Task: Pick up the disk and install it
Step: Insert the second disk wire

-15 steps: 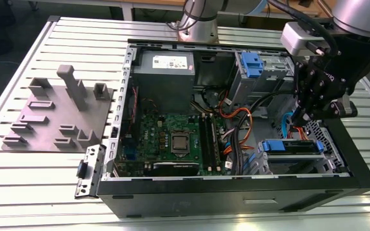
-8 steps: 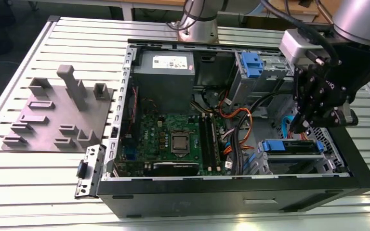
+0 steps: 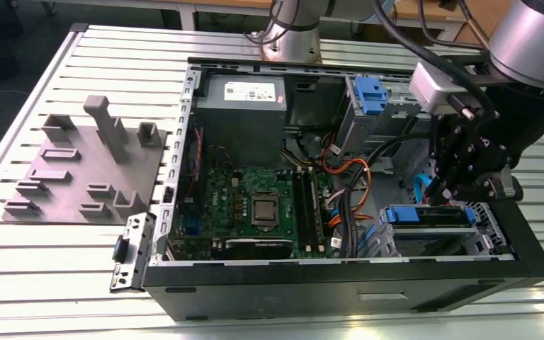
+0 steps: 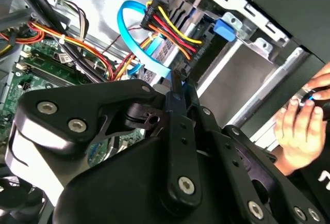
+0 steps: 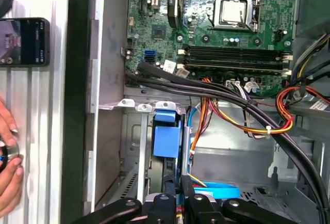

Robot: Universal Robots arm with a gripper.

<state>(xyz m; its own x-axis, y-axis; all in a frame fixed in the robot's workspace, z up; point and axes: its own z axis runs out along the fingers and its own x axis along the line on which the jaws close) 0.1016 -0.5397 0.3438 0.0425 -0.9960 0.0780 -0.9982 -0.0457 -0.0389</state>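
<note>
You can see the black gripper (image 3: 456, 185) over the open black computer case (image 3: 348, 283), at the exterior view's right. In the second wrist view its two thin black fingers (image 4: 178, 92) are pressed close together, and nothing big sits between them. The flat silver disk with blue plastic rails (image 3: 427, 215) lies in the metal drive bay (image 3: 484, 237), just beside the fingertips. I cannot tell if they touch it. A blue ribbon cable (image 4: 135, 38) loops close by. Bay walls stand below the gripper. A person's hand (image 4: 299, 131) rests outside the case.
</note>
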